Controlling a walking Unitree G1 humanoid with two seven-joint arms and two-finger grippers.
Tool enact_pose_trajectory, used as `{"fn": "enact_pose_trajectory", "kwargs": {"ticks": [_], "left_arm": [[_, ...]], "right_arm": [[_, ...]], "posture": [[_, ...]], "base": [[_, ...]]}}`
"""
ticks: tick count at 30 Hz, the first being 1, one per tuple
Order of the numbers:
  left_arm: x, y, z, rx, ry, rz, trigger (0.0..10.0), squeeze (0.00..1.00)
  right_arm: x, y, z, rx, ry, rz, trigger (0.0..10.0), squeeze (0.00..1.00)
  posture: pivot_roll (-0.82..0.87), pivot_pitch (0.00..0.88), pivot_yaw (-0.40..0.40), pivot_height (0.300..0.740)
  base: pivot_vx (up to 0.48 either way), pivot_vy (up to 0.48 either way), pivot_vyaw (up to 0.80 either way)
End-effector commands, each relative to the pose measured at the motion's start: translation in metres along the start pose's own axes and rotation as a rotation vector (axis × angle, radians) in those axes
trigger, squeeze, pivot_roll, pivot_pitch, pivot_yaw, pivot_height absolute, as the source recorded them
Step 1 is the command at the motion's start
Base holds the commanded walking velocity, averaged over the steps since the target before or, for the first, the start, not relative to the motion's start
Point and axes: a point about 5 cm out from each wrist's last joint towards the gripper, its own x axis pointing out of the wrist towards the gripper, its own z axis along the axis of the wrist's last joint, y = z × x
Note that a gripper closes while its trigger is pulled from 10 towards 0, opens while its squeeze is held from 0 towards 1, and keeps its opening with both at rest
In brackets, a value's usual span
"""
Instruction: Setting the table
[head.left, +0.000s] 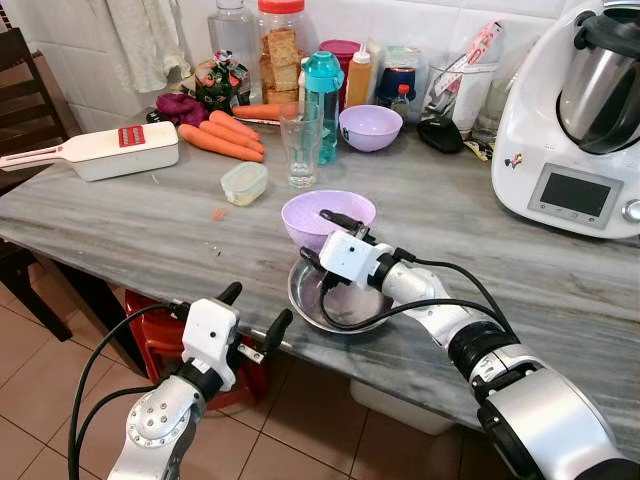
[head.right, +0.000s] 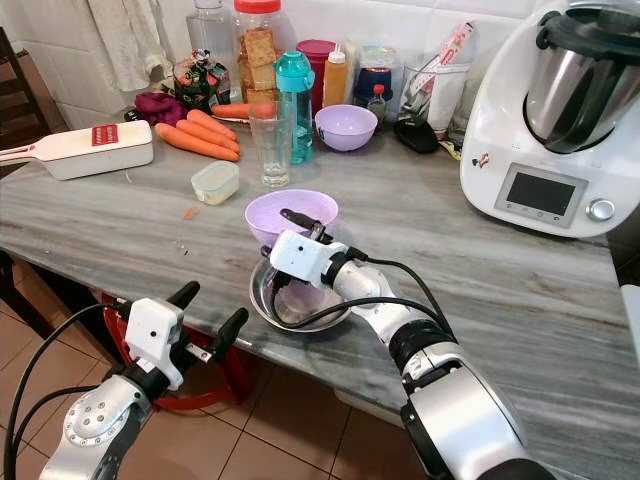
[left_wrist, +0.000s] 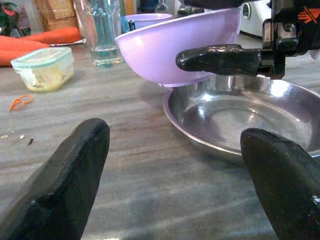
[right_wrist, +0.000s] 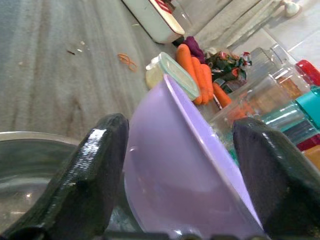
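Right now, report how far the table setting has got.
Done: the steel plate lies at the counter's near edge. In hand: the right tool has its fingers around the lilac bowl's rim, one inside, one outside, with the bowl tilted against the plate's far rim. Whether it grips cannot be told. Left: the second lilac bowl and the glass sit farther back. The left tool hovers open near the counter's edge.

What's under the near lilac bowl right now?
The lilac bowl tilts on the steel dish's far rim, inside the open right end effector. Its contact underside is hidden.
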Motion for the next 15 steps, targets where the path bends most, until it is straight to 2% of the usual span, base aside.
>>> {"fn": "enact_pose_trajectory", "kwargs": {"ticks": [1,7,15], "left_arm": [[0.0029,-0.0001,-0.0003,0.000,0.007,-0.001,10.0,0.00],[0.0046,0.0002,-0.0010,0.001,0.008,-0.001,10.0,0.00],[0.0077,-0.0009,-0.0007,0.001,0.005,0.002,10.0,0.00]], "right_arm": [[0.0025,-0.0118,0.0027,-0.027,0.008,-0.023,10.0,1.00],[0.0032,-0.0168,0.0019,-0.025,0.028,-0.047,10.0,1.00],[0.0036,-0.0210,-0.0007,0.038,0.056,-0.084,10.0,1.00]], "posture": [[0.16,0.000,0.003,0.740],[0.16,0.000,0.004,0.740],[0.16,0.000,-0.003,0.740]], "base": [[0.000,0.000,0.00],[0.000,0.000,0.00],[0.000,0.000,0.00]]}}
